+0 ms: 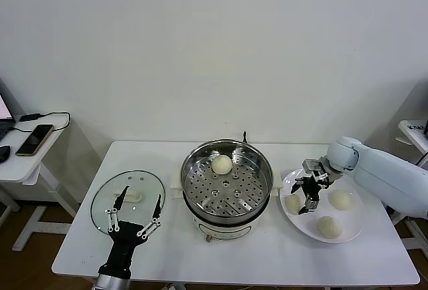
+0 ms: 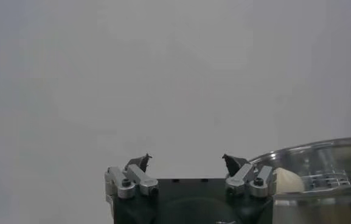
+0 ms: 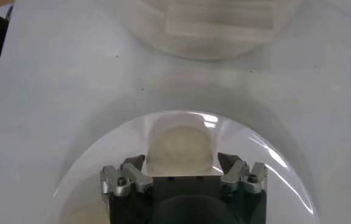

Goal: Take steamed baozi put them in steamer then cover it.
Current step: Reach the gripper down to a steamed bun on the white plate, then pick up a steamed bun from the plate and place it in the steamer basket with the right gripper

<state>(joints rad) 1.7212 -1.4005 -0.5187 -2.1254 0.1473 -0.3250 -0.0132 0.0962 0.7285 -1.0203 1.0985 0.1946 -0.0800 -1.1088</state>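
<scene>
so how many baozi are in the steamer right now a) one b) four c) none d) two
a, a single baozi sits on the perforated tray of the steamer, while three more remain on the white plate by the right end effector.

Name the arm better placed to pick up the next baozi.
Right. The right gripper hangs open over the plate, by a baozi. The left gripper waits open near the cover.
</scene>
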